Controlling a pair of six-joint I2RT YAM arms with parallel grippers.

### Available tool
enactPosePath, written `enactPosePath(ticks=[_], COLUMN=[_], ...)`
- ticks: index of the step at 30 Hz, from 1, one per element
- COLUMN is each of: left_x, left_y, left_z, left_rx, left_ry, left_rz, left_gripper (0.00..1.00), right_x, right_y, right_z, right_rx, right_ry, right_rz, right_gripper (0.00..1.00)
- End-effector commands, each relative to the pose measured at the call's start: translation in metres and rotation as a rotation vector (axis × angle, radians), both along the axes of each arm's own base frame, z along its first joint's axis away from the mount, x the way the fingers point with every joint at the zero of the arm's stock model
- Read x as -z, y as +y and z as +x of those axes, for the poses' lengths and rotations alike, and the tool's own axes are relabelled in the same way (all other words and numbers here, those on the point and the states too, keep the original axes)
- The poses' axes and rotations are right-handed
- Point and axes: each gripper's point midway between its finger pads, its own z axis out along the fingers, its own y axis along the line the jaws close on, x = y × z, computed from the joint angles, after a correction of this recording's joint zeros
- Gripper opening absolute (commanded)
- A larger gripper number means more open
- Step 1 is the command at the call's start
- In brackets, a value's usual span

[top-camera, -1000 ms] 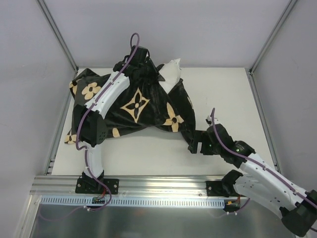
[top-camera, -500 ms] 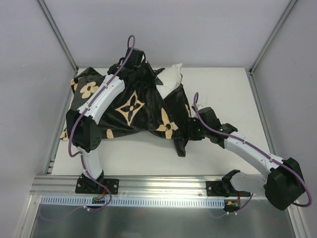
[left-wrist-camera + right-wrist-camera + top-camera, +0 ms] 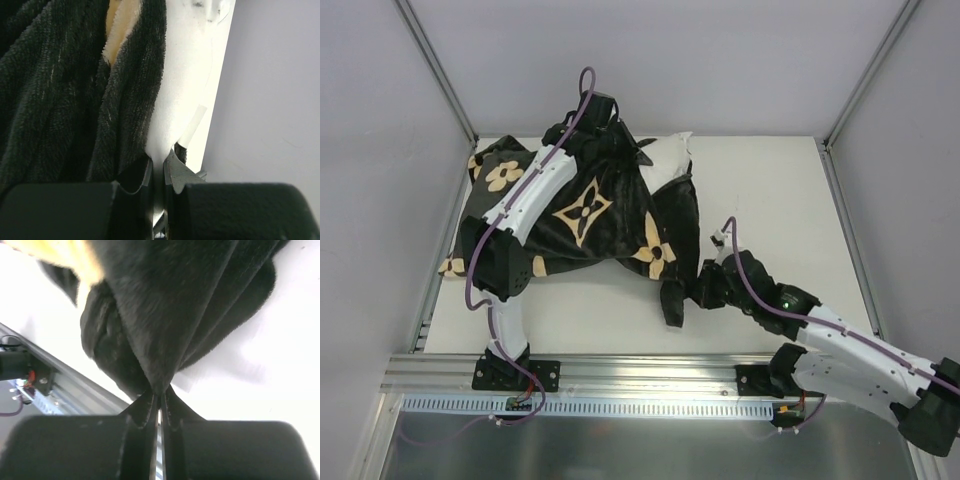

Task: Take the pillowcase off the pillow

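Right gripper point(image 3: 159, 393) pinches pillowcase point(image 3: 590, 215), pillow point(image 3: 670, 156) poking out.

left fingers point(image 3: 136, 176) clamped, arm point(image 3: 533, 192) extended | right fingers point(image 3: 143, 409) clamped, arm point(image 3: 842, 337) low

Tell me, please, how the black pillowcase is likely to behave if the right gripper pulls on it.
Probably floppy: the pillowcase gathers into soft folds where the right gripper pinches it. Its plush pile may cling to the pillow poking out at the far edge, so it could drag rather than slide.
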Motion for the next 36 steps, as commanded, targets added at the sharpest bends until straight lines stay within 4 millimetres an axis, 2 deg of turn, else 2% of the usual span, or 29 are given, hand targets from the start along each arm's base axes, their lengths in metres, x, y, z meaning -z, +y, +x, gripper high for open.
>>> enactPosePath(ticks=[1, 6, 9, 11, 14, 17, 18, 21, 25, 28, 33, 35, 36], left_x=[-0.060, -0.063, -0.066, -0.067, -0.069, -0.076, -0.080, -0.086, -0.096, -0.101, -0.094, -0.091, -0.090], left_y=[-0.008, -0.007, -0.002, 0.002, 0.019, 0.035, 0.046, 0.065, 0.096, 0.110, 0.111, 0.113, 0.114], left_z=[0.031, 0.045, 0.047, 0.049, 0.057, 0.058, 0.060, 0.057, 0.059, 0.057, 0.052, 0.051, 0.049], left_rx=[-0.068, -0.088, -0.112, -0.128, -0.176, -0.207, -0.227, -0.260, -0.313, -0.333, -0.333, -0.347, -0.353], left_ry=[-0.149, -0.153, -0.157, -0.156, -0.155, -0.170, -0.177, -0.188, -0.211, -0.223, -0.206, -0.200, -0.198], left_rz=[-0.120, -0.141, -0.142, -0.142, -0.143, -0.144, -0.142, -0.142, -0.137, -0.137, -0.133, -0.133, -0.132], left_gripper=[0.00, 0.00, 0.00, 0.00, 0.00, 0.00, 0.00, 0.00, 0.00, 0.00, 0.00, 0.00, 0.00], right_x=[0.006, 0.024, 0.059, 0.074, 0.093, 0.094, 0.092, 0.091, 0.091, 0.087, 0.082, 0.092, 0.100], right_y=[-0.013, -0.020, -0.024, -0.024, -0.028, -0.034, -0.036, -0.045, -0.064, -0.077, -0.084, -0.085, -0.079], right_z=[-0.020, -0.055, -0.074, -0.087, -0.101, -0.105, -0.102, -0.099, -0.100, -0.099, -0.099, -0.103, -0.113], right_rx=[0.074, 0.037, 0.045, 0.029, 0.038, 0.056, 0.079, 0.119, 0.169, 0.199, 0.213, 0.232, 0.205], right_ry=[0.024, 0.064, 0.150, 0.184, 0.236, 0.235, 0.226, 0.220, 0.226, 0.216, 0.208, 0.242, 0.302], right_rz=[-0.003, -0.026, -0.079, -0.119, -0.174, -0.197, -0.188, -0.193, -0.203, -0.212, -0.210, -0.234, -0.234], right_gripper=[0.01, 0.01, 0.01, 0.01, 0.01, 0.01, 0.01, 0.01, 0.01, 0.01, 0.01, 0.01, 0.01])
